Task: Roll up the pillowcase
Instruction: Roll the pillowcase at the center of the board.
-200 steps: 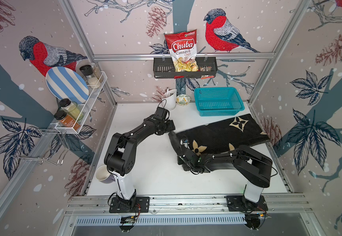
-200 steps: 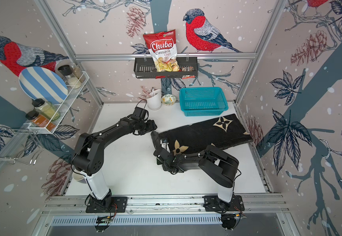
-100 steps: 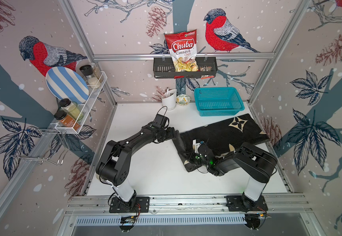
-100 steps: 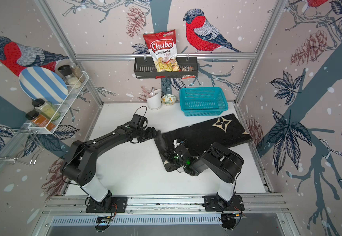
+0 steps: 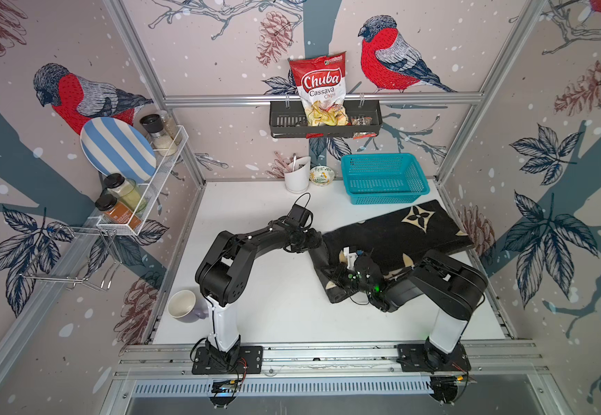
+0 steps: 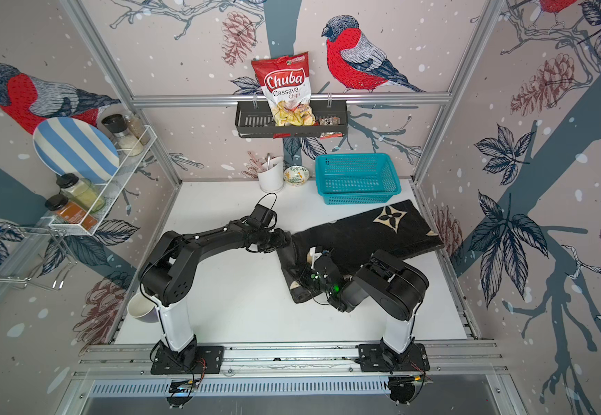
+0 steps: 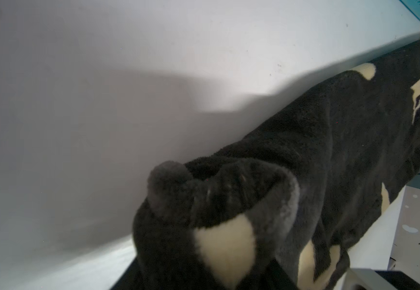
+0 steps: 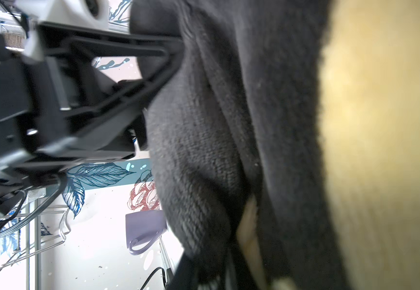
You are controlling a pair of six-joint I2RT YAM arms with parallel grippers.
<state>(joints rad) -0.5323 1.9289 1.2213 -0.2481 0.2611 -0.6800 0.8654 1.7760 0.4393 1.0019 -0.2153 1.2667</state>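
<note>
The pillowcase (image 5: 399, 233) (image 6: 363, 237), black plush with cream motifs, lies across the right half of the white table. Its left end is turned over into a thick fold. My left gripper (image 5: 318, 241) (image 6: 288, 240) is at the far corner of that fold. In the right wrist view its two fingers (image 8: 153, 50) converge onto the cloth (image 8: 279, 125), shut on it. The left wrist view shows the bunched fold (image 7: 216, 213) filling the space at the jaws. My right gripper (image 5: 336, 278) (image 6: 302, 278) is at the near part of the fold, with its jaws buried in cloth.
A teal basket (image 5: 383, 178) stands just behind the pillowcase. A white utensil cup (image 5: 297, 176) and a small bowl (image 5: 322, 175) are at the back wall. A mug (image 5: 184, 305) sits by the left arm's base. A wire spice rack (image 5: 140, 187) juts from the left wall.
My left arm swung right from bare table to the pillowcase's left end and closed on it. The right wrist turned over, and the left end of the cloth folded over.
</note>
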